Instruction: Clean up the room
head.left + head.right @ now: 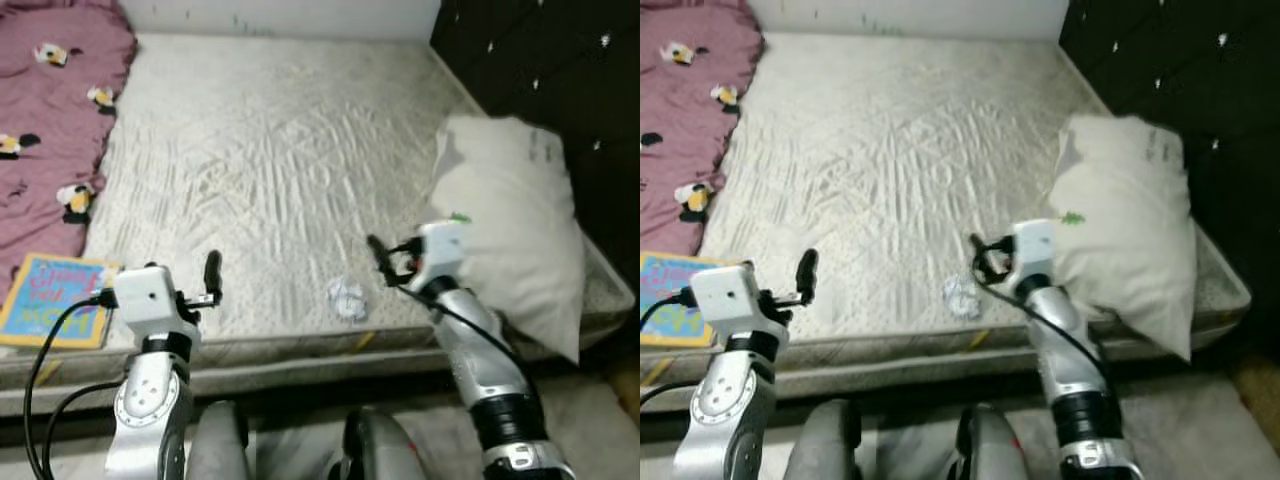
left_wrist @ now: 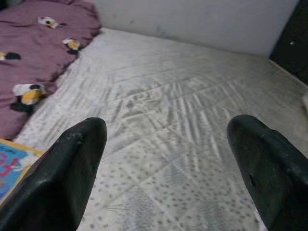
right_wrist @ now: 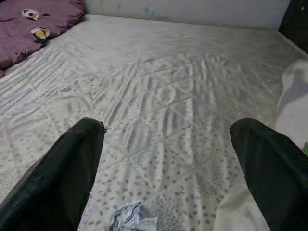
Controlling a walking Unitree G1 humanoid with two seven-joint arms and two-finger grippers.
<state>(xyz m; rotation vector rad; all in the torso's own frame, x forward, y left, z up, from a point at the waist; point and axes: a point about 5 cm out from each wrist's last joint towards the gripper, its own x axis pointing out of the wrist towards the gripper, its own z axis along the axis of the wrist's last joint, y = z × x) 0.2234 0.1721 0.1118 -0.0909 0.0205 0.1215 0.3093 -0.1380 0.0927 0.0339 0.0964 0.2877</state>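
A crumpled white paper wad (image 1: 347,297) lies on the bare mattress (image 1: 280,150) near its front edge. My right gripper (image 1: 385,258) hovers just right of the wad and above it, open and holding nothing; in the right wrist view the wad (image 3: 131,219) sits below the spread fingers (image 3: 72,168). My left gripper (image 1: 212,275) is raised over the mattress's front left part, open and empty, well left of the wad. A colourful book (image 1: 55,298) lies at the front left corner, beside the left arm.
A white pillow (image 1: 510,225) leans at the mattress's right edge, close behind my right gripper. A maroon blanket with small bird figures (image 1: 50,110) is bunched along the left side. A dark tufted headboard (image 1: 560,60) stands at the right. The floor lies below the front edge.
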